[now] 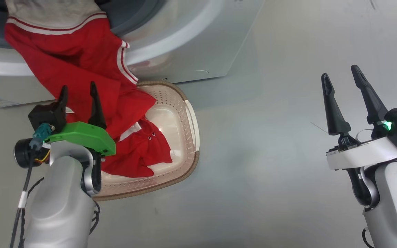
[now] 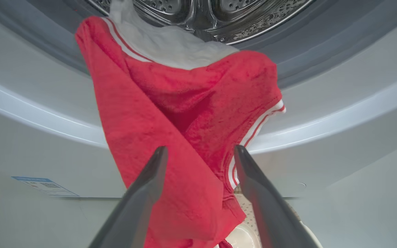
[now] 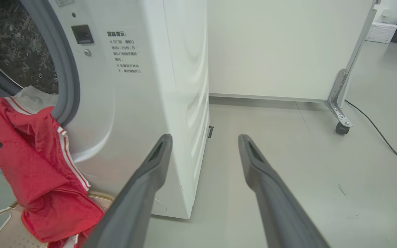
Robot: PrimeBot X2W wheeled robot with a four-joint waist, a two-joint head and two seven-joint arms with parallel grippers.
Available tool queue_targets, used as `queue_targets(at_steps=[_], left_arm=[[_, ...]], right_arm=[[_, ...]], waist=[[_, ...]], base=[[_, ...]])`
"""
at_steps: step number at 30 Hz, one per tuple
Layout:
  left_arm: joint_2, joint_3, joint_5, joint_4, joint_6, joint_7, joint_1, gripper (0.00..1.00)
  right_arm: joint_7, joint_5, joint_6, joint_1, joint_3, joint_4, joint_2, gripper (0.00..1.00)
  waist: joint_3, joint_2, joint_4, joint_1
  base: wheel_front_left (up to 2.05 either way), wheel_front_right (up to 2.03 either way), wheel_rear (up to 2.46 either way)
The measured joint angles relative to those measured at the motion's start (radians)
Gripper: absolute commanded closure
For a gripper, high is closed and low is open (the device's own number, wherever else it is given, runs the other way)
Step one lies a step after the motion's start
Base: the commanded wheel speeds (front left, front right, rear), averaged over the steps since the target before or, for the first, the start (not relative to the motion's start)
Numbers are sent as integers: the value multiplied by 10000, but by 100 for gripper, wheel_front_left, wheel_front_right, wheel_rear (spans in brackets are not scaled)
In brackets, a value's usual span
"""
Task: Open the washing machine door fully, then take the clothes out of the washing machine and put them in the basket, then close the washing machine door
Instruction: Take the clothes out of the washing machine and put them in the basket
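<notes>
A red garment with white trim, one of the clothes (image 1: 78,58), hangs from the washing machine (image 1: 191,38) opening over the gasket and down into the cream basket (image 1: 193,137), where more red cloth lies. My left gripper (image 1: 78,86) is open just in front of the hanging cloth, over the basket's left side. In the left wrist view the clothes (image 2: 171,103) drape from the steel drum (image 2: 202,10) behind my open left gripper (image 2: 201,148). My right gripper (image 1: 339,71) is open and empty over bare floor to the right. The washing machine door is out of view.
The basket sits on the floor against the machine's front. A blue label (image 2: 43,186) marks the lower front panel. Right of the machine (image 3: 143,103), a white panel on castors (image 3: 339,127) and a black cable (image 3: 384,141) cross the grey floor.
</notes>
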Motion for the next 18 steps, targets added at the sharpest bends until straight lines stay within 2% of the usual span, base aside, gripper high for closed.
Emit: queue_targets(at_steps=[18], left_arm=[[13, -830, 1296, -2853, 0, 0, 1893, 0]], right_arm=[[0, -207, 0, 648, -59, 276, 240, 0]], waist=[[-1397, 0, 519, 0]], base=[[0, 0, 0]])
